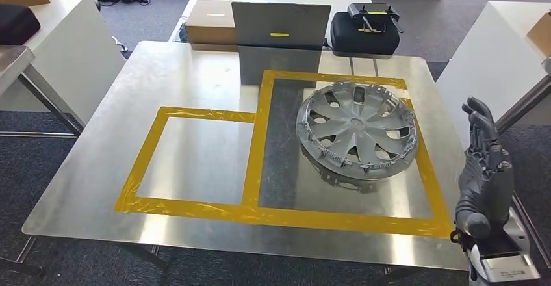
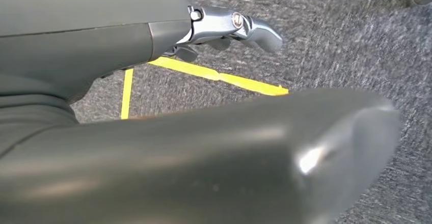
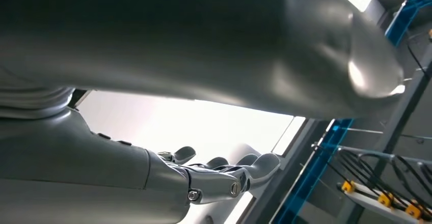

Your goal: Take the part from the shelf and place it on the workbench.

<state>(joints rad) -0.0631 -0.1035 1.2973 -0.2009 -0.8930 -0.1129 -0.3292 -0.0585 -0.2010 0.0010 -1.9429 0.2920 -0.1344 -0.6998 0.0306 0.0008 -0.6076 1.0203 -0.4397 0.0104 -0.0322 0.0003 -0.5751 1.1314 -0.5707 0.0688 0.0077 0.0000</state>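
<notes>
The part is a silver wheel cover (image 1: 357,134). It lies on the metal workbench (image 1: 195,78) inside the larger yellow-taped rectangle, leaning slightly on its rim. My right hand (image 1: 483,169) is raised just off the bench's right edge, to the right of the cover and apart from it, fingers stretched out and holding nothing. The right wrist view shows those fingers (image 3: 224,173) extended, nothing in them. In the left wrist view my left hand (image 2: 224,28) hangs over grey carpet, thumb and fingers apart and empty.
A grey upright panel (image 1: 281,32) stands at the bench's far edge, with a cardboard box (image 1: 211,23) and a black case (image 1: 364,32) behind it. White tables flank both sides. A smaller taped rectangle (image 1: 195,159) marks the bench's left half. Yellow floor tape (image 2: 219,76) crosses the carpet.
</notes>
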